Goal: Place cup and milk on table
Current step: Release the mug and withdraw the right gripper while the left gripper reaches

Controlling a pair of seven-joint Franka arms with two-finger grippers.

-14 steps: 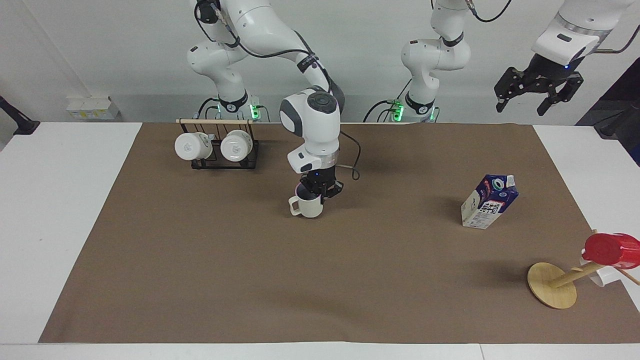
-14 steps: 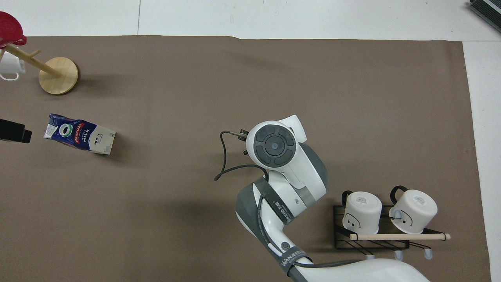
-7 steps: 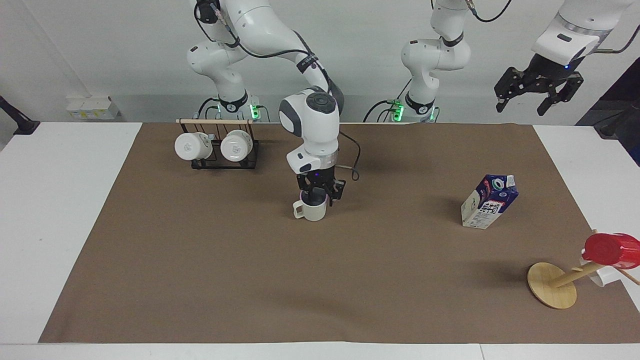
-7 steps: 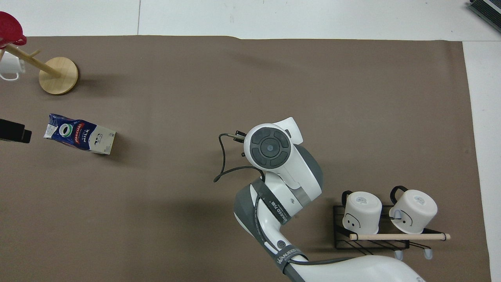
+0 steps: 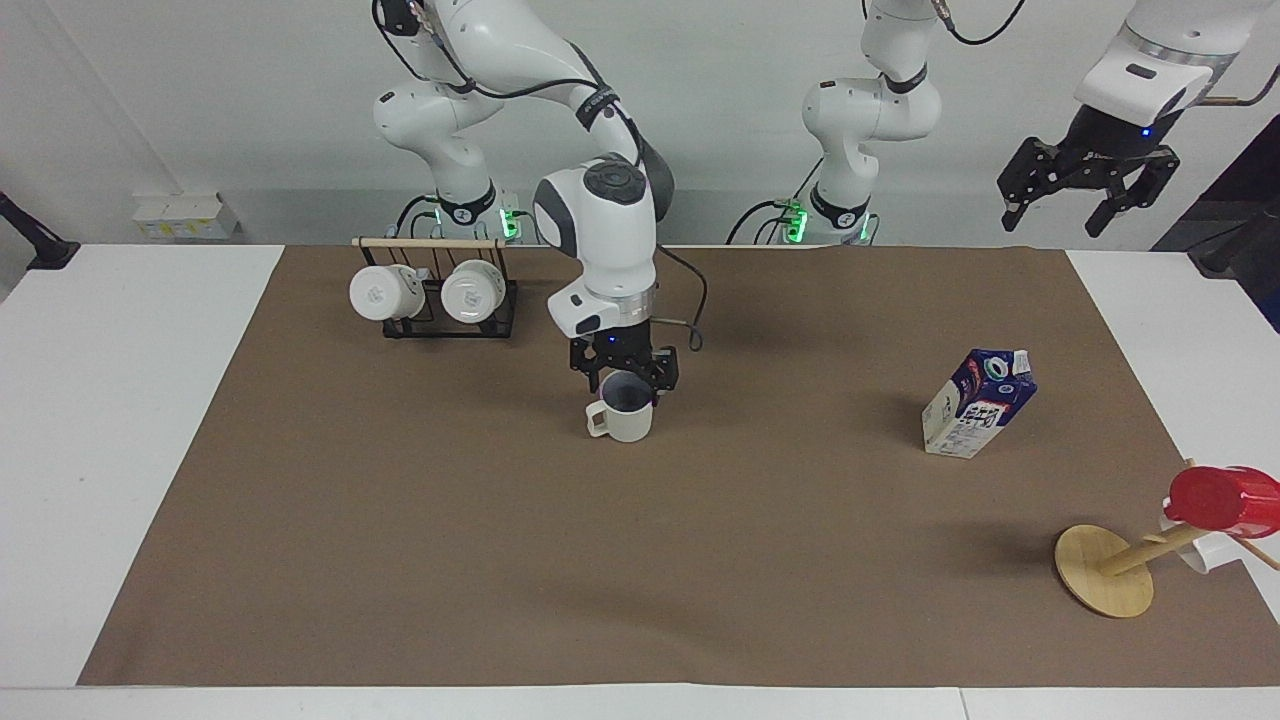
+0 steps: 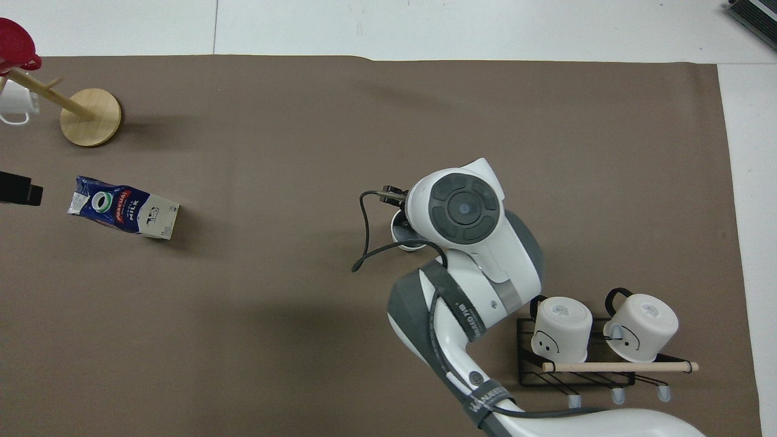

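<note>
In the facing view the cup (image 5: 624,415) stood upright on the brown sheet (image 5: 500,560) of the worktop (image 5: 120,450), about midway between the two arms' ends and in the half toward the robots' edge. It was a cream-beige mug with a grey-lavender inside, its squarish handle turned toward the right arm's end. The right hand (image 5: 625,378) hung just over its rim, fingers spread wide and holding nothing. The likely trouble was a fingertip catching the rim or handle on the way up and tipping the cup. The milk (image 5: 978,403), a gable-top carton, dark blue above and white with print below, stood well apart toward the left arm's end, looking tilted; whether it truly leaned I could not tell. The left hand (image 5: 1086,187) waited high by that end of the worktop, open and empty.

In the overhead view the right arm's wrist covered only part of the cup (image 6: 402,229); much of its rim and inside showed. The milk (image 6: 124,207) sat near the left arm's end, its round logo facing the camera.
</note>
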